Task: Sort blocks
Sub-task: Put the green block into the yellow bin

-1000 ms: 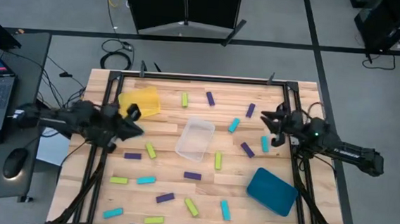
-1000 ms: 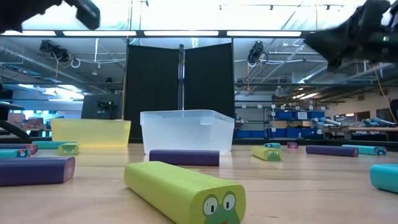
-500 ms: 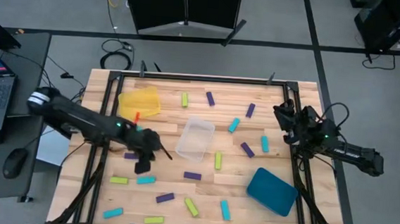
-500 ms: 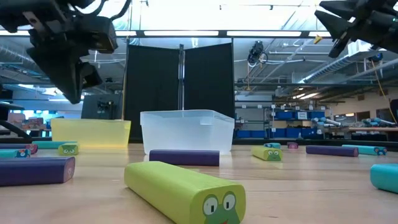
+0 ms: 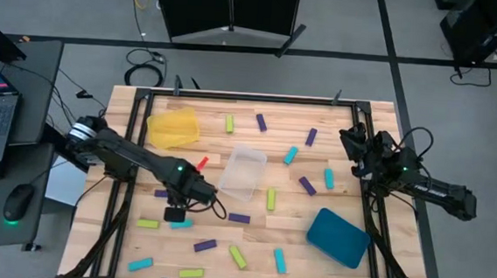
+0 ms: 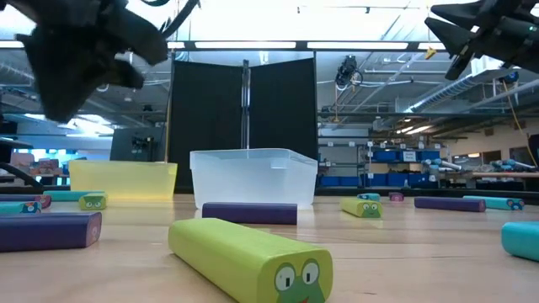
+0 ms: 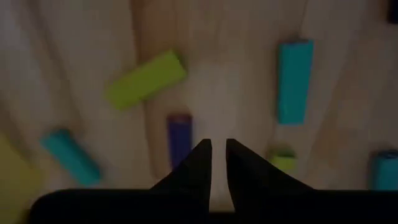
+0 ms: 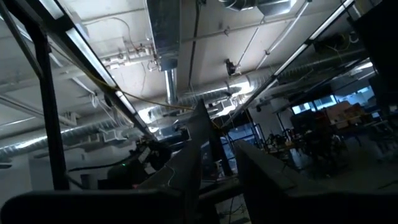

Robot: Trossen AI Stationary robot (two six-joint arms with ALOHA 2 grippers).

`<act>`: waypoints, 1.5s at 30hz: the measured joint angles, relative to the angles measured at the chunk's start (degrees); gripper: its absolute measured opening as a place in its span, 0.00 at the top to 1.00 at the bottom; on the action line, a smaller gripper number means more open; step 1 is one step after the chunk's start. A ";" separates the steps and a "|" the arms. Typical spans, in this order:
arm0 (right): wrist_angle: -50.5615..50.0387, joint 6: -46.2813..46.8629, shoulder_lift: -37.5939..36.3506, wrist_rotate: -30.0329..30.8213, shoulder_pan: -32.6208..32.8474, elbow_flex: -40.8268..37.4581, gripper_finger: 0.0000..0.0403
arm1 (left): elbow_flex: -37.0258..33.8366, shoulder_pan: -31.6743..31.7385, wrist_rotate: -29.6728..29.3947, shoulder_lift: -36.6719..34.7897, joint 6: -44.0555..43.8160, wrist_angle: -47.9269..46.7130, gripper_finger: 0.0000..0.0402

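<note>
Your blocks (image 5: 239, 217) are small elongated bars in lime-green, purple and cyan, scattered loose over the slatted wooden tabletop (image 5: 345, 268). Seen level from the low view, they are smooth with rounded edges, and the nearest lime-green block (image 6: 248, 259) carries a cartoon frog face on its end; it lies flat, its long axis running away to the back left. A purple block (image 6: 249, 213) lies crosswise just in front of the clear tray (image 6: 253, 177), a translucent plastic tub with straight walls. The yellow tray (image 5: 173, 126) sits near the far left corner of the tabletop, and the teal tray (image 5: 338, 237) lies near the right front.

Your left pincer (image 5: 174, 213) hangs over the left middle of the tabletop, just beside a cyan block (image 5: 181, 225). In its wrist view the two dark fingers (image 7: 198, 163) stand nearly pressed together with only a thin slit between them and nothing held, pointing down at a purple block (image 7: 179, 140) whose long axis lines up with them; a lime-green block (image 7: 146, 79) lies slanted and a cyan block (image 7: 293, 81) lies almost parallel to the purple one.

Your right pincer (image 5: 351, 139) waits raised at the right edge, its fingers spread apart and empty, aimed up at the ceiling.
</note>
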 joint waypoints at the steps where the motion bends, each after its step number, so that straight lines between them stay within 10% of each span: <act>1: -0.03 -0.02 0.00 0.00 -0.19 -0.01 0.72 | 0.73 -0.05 -3.49 0.42 0.65 -0.01 0.86; 7: -0.78 0.01 0.00 -0.43 -0.53 -0.02 0.72 | 0.53 0.77 -15.43 1.65 3.73 0.34 0.72; 18: -0.85 -0.05 0.00 0.68 -0.53 -0.01 0.72 | -8.28 0.85 -11.28 1.62 7.04 11.15 0.40; 45: -3.46 -0.41 0.00 2.45 -0.86 0.00 0.72 | -20.67 2.45 -11.76 1.49 12.99 24.98 0.38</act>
